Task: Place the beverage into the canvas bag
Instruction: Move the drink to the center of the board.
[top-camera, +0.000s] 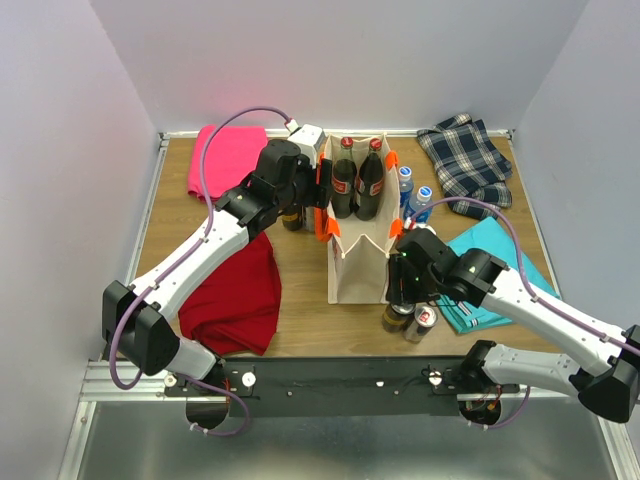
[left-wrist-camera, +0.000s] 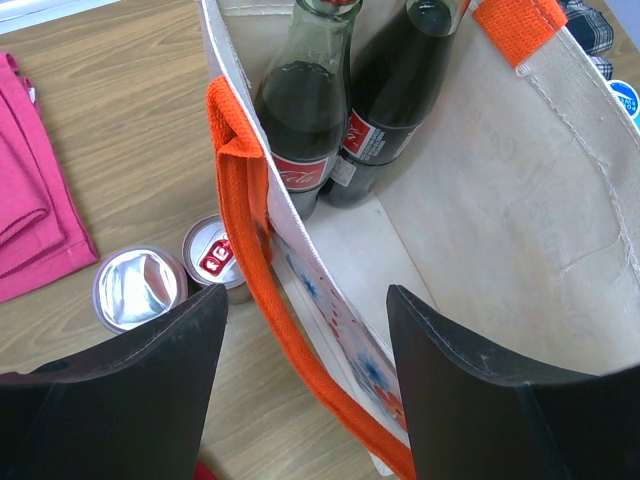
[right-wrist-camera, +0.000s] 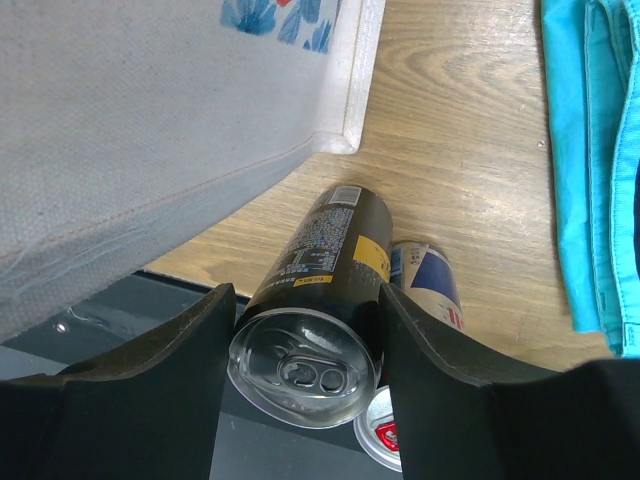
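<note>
- The wooden desk (top-camera: 310, 305) carries everything: a red cloth (top-camera: 238, 295), a pink cloth (top-camera: 228, 155), a teal cloth (top-camera: 505, 265) and a plaid cloth (top-camera: 465, 160) lie around its edges.
- The canvas bag (top-camera: 358, 268) stands upright in the middle with its mouth open and its orange strap (left-wrist-camera: 245, 230) hanging over the left wall.
- Two cola bottles (top-camera: 357, 180) stand upright inside the bag at its far end, touching each other.
- The left pincer (left-wrist-camera: 305, 300) is spread wide and holds nothing. It straddles the bag's left wall, with one finger inside and one outside.
- The right pincer (right-wrist-camera: 305, 295) is low at the bag's near right corner. Its fingers (right-wrist-camera: 150, 400) press both sides of the dark can (right-wrist-camera: 320, 250), which is outside the bag.
- A blue-and-silver can (right-wrist-camera: 432, 285) stands just beside the dark can.
- Two more cans (left-wrist-camera: 140, 288) stand on the desk outside the bag's left wall.
</note>
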